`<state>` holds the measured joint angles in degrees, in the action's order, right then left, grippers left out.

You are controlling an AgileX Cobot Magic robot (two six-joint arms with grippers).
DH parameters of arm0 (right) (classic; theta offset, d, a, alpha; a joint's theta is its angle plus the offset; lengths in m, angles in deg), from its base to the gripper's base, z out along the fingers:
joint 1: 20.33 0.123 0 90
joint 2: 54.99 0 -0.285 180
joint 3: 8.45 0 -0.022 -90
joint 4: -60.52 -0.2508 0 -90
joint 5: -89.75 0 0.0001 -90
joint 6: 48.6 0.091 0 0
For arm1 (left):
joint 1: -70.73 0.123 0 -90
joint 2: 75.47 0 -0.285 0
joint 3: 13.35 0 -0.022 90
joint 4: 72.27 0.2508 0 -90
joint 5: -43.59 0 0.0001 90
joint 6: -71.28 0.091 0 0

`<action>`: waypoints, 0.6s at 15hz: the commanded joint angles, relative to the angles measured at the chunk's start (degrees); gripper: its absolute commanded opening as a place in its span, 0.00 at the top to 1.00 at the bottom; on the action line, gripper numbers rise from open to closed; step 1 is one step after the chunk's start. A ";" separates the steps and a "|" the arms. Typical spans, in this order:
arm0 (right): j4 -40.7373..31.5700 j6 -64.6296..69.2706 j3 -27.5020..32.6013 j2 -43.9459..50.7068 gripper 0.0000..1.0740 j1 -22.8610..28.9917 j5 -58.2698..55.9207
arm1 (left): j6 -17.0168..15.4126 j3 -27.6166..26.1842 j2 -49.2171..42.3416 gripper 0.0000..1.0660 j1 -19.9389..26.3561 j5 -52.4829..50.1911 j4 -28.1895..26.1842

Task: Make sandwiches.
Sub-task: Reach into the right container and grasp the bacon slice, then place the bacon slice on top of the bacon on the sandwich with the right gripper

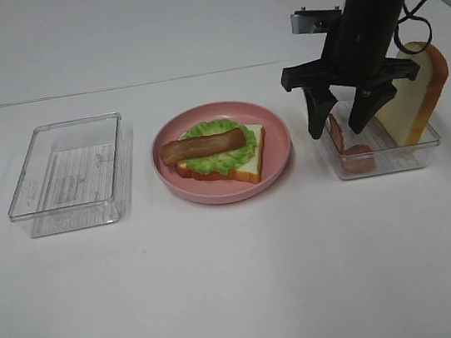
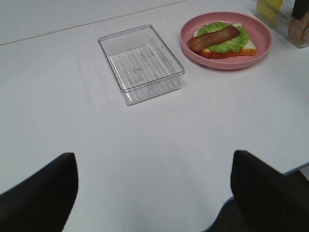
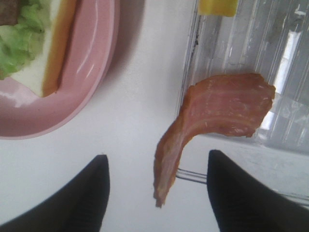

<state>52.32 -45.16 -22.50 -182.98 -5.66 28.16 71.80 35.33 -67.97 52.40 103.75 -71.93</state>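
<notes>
Right wrist view shows the bacon strip (image 3: 217,108) poking over the tray (image 3: 192,58) rim, untouched between the spread right gripper (image 1: 338,130). The sandwich (image 1: 222,156) lies on the plate (image 1: 279,140) alongside; left gripper (image 2: 152,162) spread.

Glossy pink plate (image 1: 283,148) beside the matt black right hand (image 1: 336,131); clear, ridged plastic tray (image 1: 400,157) beneath it; smooth white worktop (image 1: 242,284).

**Bright, even light; wrist views soft up close**

Diffuse overhead light, white table (image 1: 242,284) nearly washed out. Shadows faint and soft, e.g. under pink plate (image 1: 281,148) and beside clear tray (image 1: 75,177). Glare streaks on plate rim in right wrist view. L gripper fingers (image 2: 38,198) dark, blurred in fg. Ext. view sharp.
</notes>
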 commanded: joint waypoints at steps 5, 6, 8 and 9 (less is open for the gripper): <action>1.32 0.11 -0.29 -0.86 0.88 0.17 1.60 | 0.06 0.00 -1.26 0.24 -0.06 -0.29 -0.34; 1.32 0.11 -0.29 -0.86 0.97 0.17 1.43 | 0.06 0.00 -1.26 0.24 -0.06 -0.29 -0.34; 1.32 0.06 -0.29 -0.86 1.00 0.17 1.03 | 0.06 0.00 -1.26 0.24 -0.06 -0.29 -0.34; 1.32 0.06 -0.29 -0.86 1.00 0.17 0.97 | 0.06 0.00 -1.26 0.24 -0.06 -0.29 -0.34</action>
<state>53.30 -44.99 -22.50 -183.79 -5.66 29.76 71.80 35.33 -67.97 52.40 103.75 -71.93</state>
